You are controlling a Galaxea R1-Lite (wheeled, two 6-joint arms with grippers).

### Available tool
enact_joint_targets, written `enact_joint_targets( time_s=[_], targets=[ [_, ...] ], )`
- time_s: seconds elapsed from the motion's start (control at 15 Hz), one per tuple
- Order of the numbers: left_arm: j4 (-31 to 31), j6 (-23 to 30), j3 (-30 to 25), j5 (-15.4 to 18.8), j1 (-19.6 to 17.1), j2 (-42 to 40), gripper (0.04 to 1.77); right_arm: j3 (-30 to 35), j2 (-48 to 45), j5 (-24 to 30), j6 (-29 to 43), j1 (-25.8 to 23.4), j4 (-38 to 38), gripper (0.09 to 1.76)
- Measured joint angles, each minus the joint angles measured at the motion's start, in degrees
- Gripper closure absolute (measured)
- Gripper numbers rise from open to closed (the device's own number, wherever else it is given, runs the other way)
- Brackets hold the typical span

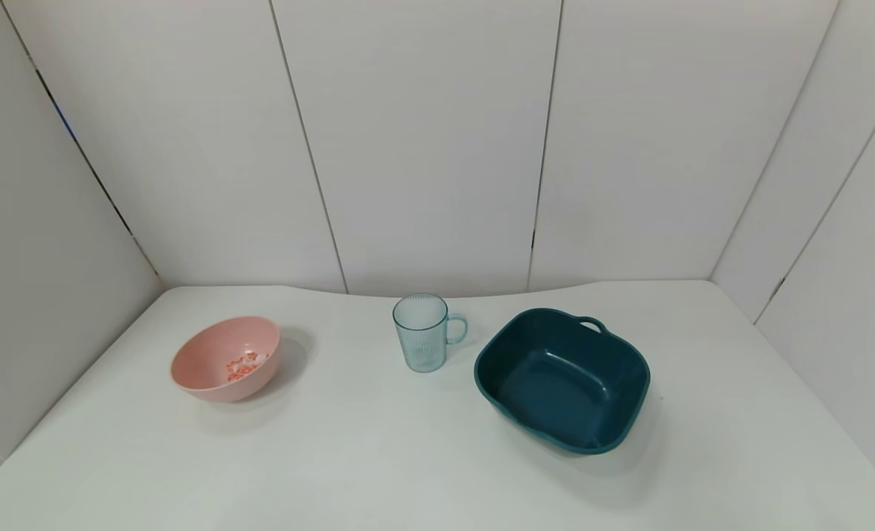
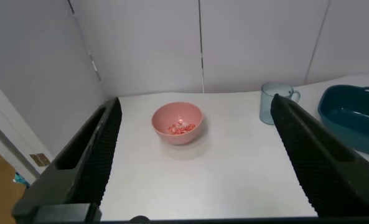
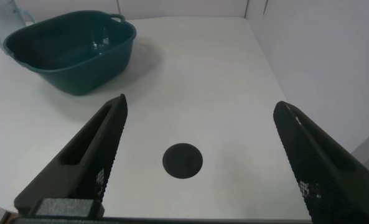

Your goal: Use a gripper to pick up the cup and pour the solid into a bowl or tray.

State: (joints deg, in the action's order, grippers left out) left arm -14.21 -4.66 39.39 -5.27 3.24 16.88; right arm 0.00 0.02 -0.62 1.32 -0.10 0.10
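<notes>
Both arms sit back off the near edge of the table [image 1: 378,457], left gripper [image 2: 193,155] and right gripper [image 3: 196,162] with fingers spread wide, holding nothing. Farther in, the solid [image 1: 244,366] already lies in the pink bowl [image 1: 201,369] toward the left edge — the cup [image 1: 421,332] stands upright near the far edge, seemingly empty, just beside the teal basin [image 1: 614,413]. The pour looks done — nothing calls for another grasp.

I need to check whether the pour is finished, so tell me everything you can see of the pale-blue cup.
The cup is a small, see-through, pale-blue mug, plastic by its look, with ribbed sides and a loop handle turned toward the teal basin. It stands upright on the white table, between the pink bowl and the basin, touching neither. It looks empty. No pincer touches it.
</notes>
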Motion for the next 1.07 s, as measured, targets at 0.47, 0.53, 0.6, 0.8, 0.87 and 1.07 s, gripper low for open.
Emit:
enact_joint_targets(
  time_s=[0.47, 0.53, 0.6, 0.8, 0.87, 1.07],
  targets=[
    [0.05, -0.27, -5.99, 1.50, -2.80, -7.08, 0.09, 0.00, 0.00, 0.00, 0.00, 0.00, 0.00, 0.14],
    [0.22, 0.00, -7.97, 2.93, -2.89, -8.70, 0.09, 0.00, 0.00, 0.00, -0.02, 0.00, 0.00, 0.14],
    [0.38, 0.17, -9.87, 4.01, -3.00, -10.17, 0.09, 0.00, 0.00, 0.00, 0.00, 0.00, 0.00, 0.14],
    [6.36, 0.28, -16.52, 5.11, -3.06, -13.67, 0.09, 0.00, 0.00, 0.00, -0.02, 0.00, 0.00, 0.14],
    [9.05, 0.28, -19.08, 5.13, -3.06, -14.54, 0.09, 0.00, 0.00, 0.02, 0.00, 0.00, -0.02, 0.14],
    [15.84, 0.44, -26.58, 4.85, -3.08, -16.25, 0.09, 0.00, 0.00, 0.02, -0.02, 0.00, 0.00, 0.14]
  ],
)
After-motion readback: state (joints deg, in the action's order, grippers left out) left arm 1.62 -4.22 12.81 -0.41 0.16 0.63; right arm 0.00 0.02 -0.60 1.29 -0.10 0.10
